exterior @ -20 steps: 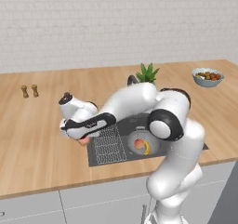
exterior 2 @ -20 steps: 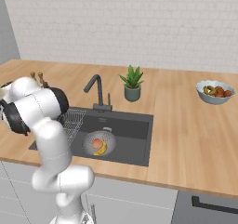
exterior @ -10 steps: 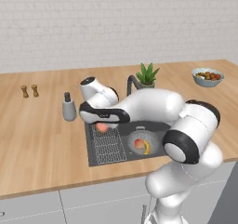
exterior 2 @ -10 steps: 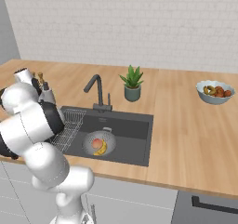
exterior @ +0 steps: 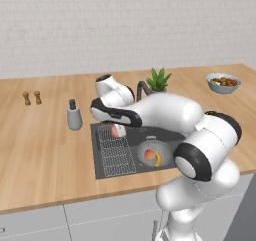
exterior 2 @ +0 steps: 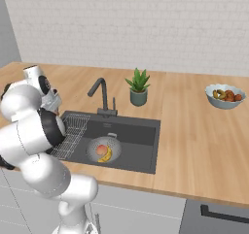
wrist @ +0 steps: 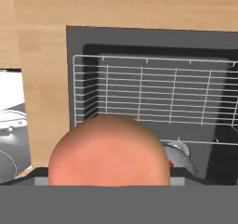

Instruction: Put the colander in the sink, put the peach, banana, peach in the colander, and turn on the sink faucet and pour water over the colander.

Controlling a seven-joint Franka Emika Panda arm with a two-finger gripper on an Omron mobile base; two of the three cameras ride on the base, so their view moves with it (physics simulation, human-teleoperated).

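My gripper (exterior: 116, 126) hangs over the left part of the sink (exterior: 100, 171), shut on a peach (exterior: 119, 132). That peach (wrist: 109, 151) bulges large at the bottom of the hand view and hides the fingertips. The silvery colander (exterior: 144, 147) sits in the sink's right half, a little to the right of and below the held fruit. Inside it lie another peach (exterior: 148, 155) and the yellow banana (exterior: 158, 159), as the right base view also shows for the colander (exterior 2: 92, 153), peach (exterior 2: 100, 149) and banana (exterior 2: 107, 155). The dark faucet (exterior 2: 101, 94) rises behind the basin, with no water visible.
A wire rack (wrist: 153, 93) covers the sink's left side beneath the hand. A grey soap dispenser (exterior: 74, 116) stands left of the sink, two small shakers (exterior: 31, 98) farther left. A potted plant (exterior 2: 138, 87) sits behind the sink and a fruit bowl (exterior 2: 224, 95) on the right counter.
The arm has swung right from the sink's left edge to over the wire rack, carrying the peach toward the colander.
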